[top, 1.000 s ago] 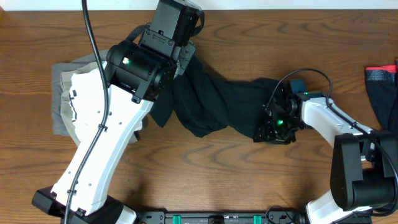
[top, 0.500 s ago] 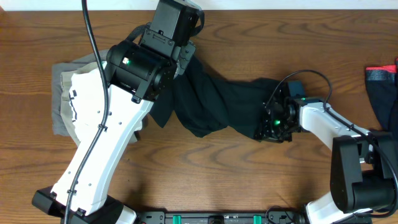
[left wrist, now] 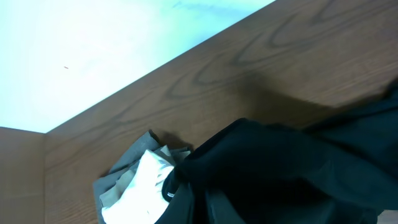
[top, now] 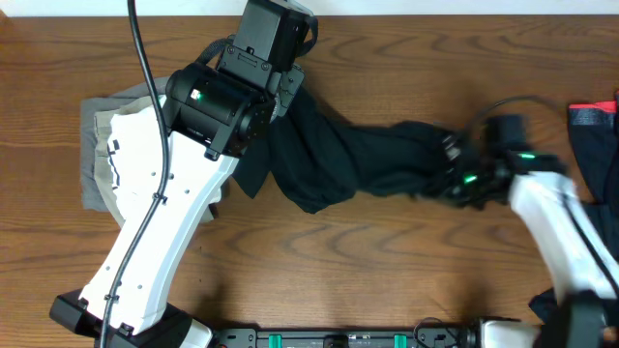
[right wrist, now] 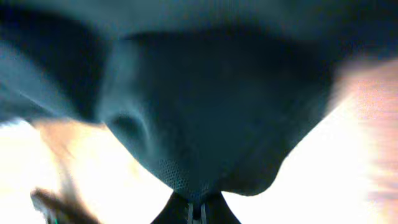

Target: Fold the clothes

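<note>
A black shirt (top: 358,159) lies stretched across the middle of the wooden table (top: 319,251), bunched and twisted. My left gripper (top: 290,87) is at its upper left end; in the left wrist view the finger tips show at the bottom edge, in front of the black shirt (left wrist: 280,168). My right gripper (top: 450,179) is shut on the shirt's right end. The right wrist view shows a fold of the shirt (right wrist: 205,106) pinched in the right gripper (right wrist: 198,211) and hanging taut from it.
A pile of grey and white clothes (top: 106,145) lies at the left, partly under my left arm, and shows in the left wrist view as the grey and white pile (left wrist: 134,183). Dark clothes with a red band (top: 595,130) lie at the right edge. The table's far edge (left wrist: 155,62) is close behind.
My right gripper has shut on the shirt's right end and moved right with it, drawing the fabric out longer. The left arm has not moved.
</note>
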Action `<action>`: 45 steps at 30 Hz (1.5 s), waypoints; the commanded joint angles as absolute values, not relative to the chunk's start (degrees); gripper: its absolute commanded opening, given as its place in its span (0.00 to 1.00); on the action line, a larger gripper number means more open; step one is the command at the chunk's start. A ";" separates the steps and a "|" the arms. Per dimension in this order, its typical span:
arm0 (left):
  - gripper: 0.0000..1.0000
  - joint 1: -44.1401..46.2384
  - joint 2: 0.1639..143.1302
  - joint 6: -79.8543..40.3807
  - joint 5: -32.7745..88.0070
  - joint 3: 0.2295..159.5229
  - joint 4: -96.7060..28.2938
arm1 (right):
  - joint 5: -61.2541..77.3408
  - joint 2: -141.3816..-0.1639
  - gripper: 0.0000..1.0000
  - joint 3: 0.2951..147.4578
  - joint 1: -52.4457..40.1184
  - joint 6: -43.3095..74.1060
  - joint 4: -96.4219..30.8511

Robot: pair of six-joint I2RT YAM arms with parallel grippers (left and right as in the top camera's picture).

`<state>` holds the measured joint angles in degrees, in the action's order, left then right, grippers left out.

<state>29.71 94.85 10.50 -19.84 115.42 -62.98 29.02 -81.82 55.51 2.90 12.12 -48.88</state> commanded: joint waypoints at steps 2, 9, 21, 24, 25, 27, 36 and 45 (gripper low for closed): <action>0.06 29.58 95.04 10.85 -20.40 115.26 -63.00 | 25.43 -71.94 0.01 60.75 10.07 10.15 -52.27; 0.06 29.58 94.76 10.83 -23.90 115.26 -66.43 | 22.46 -65.69 0.01 63.53 17.72 6.92 -60.40; 0.06 28.82 97.95 10.39 -21.98 113.65 -63.13 | 23.31 -73.25 0.01 64.05 19.57 7.11 -56.23; 0.06 28.16 101.16 10.39 -21.91 113.65 -60.55 | 25.76 -78.61 0.02 64.05 18.65 7.70 -51.99; 0.06 27.83 102.15 10.39 -21.91 113.67 -59.70 | 26.22 -80.31 0.03 64.05 18.28 7.70 -50.43; 0.06 26.98 104.16 10.31 -21.91 113.65 -57.84 | 26.20 -84.38 0.04 64.05 17.56 7.90 -46.48; 0.06 25.34 106.63 8.47 -21.89 113.67 -54.43 | 30.63 -98.28 0.12 64.05 17.12 8.14 -27.86; 0.06 25.45 106.63 8.45 -21.89 113.67 -54.30 | 33.08 -100.84 0.47 64.05 17.19 2.63 -29.85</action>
<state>25.61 107.37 9.10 -21.37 113.03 -54.15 31.22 -100.79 63.09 17.65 5.41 -28.27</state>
